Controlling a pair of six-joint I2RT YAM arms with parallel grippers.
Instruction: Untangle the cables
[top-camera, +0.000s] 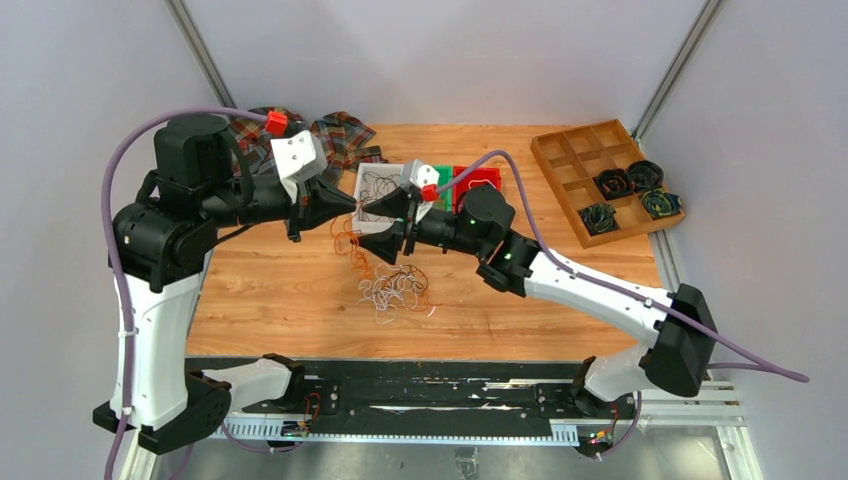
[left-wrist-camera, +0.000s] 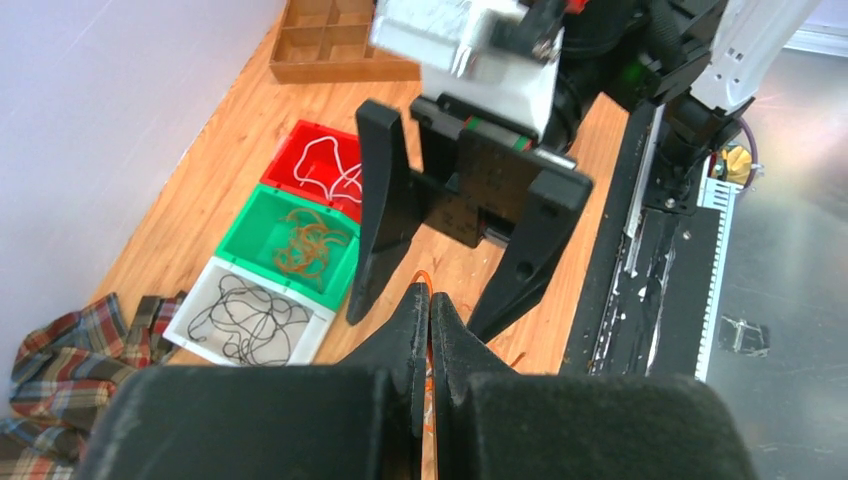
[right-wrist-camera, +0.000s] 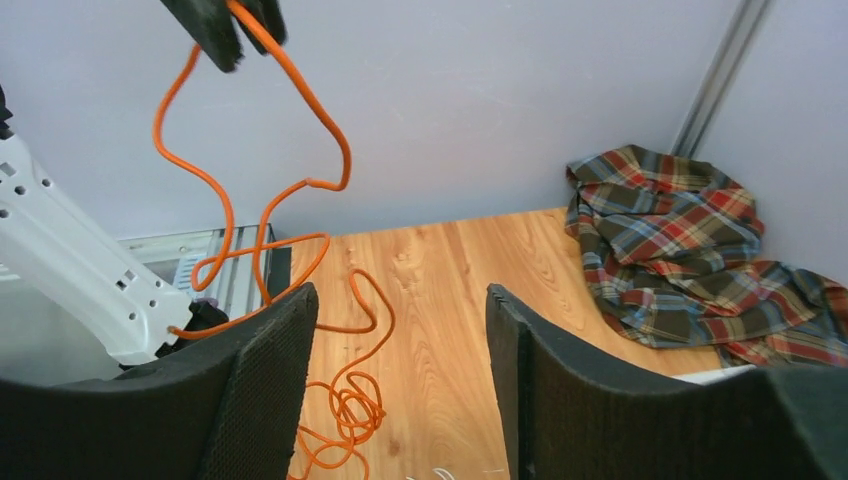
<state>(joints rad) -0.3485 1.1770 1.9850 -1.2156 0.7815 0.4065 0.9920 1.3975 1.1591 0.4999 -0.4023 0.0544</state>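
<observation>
Left claw and hanging orange cable stand close before right claw.

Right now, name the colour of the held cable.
The cable is orange; right wrist view shows it best.

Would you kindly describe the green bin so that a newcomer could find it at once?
On the wooden table, three small bins stand in a row, next to a plaid cloth. The green bin is the middle one, between the red bin and the white bin. It alone holds orange-brown wires.
</observation>
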